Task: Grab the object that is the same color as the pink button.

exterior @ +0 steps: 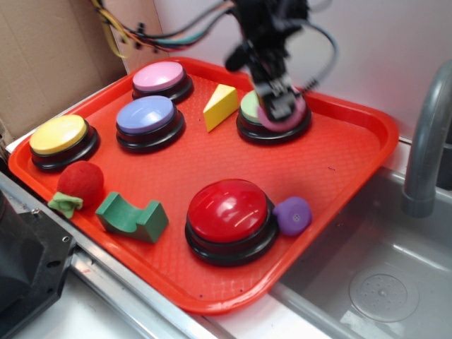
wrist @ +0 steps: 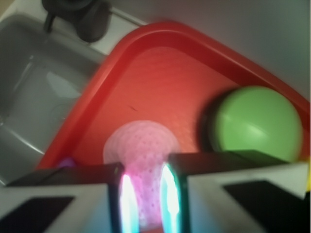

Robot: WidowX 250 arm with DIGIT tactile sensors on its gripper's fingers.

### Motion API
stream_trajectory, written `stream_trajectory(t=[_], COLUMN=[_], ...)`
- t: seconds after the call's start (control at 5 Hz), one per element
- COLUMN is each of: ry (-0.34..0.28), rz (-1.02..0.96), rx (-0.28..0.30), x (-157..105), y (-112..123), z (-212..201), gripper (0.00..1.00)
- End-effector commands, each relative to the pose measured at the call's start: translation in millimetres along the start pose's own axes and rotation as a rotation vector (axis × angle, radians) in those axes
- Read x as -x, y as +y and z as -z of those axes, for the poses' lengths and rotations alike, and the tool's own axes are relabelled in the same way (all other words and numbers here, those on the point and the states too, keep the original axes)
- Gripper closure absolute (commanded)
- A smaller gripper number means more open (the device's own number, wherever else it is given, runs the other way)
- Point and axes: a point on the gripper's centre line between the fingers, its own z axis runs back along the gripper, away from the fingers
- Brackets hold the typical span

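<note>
A green button (wrist: 256,124) sits just beside and below the gripper (exterior: 277,99), on the red tray (exterior: 339,166); the yellow wedge (exterior: 220,106) and pink button (exterior: 159,78) lie farther off to its side, the sink (wrist: 34,92) beyond the tray's edge. The gripper's fingers (wrist: 127,199) are closed on the pale pink ball (wrist: 141,148), which bulges out from between them, held above the tray.

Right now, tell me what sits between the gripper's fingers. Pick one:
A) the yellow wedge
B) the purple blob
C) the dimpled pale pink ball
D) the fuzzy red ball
C. The wrist view shows the dimpled pale pink ball between the fingers of the gripper, lifted above the red tray beside the green button; the other three lie apart on the tray.
</note>
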Motion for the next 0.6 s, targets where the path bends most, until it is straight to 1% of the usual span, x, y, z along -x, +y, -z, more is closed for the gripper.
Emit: stream_trajectory(t=[0.0, 0.2, 0.4], ry=[-0.089, -0.08, -0.024], rz=[-0.334, -0.405, -0.49], rx=[-0.188, -0.195, -0.193], x=[28.1, 44.2, 57.3], y=[33.6, 42.4, 47.8], z=[-63.7, -67.3, -67.6], gripper=[1.0, 1.0, 1.0])
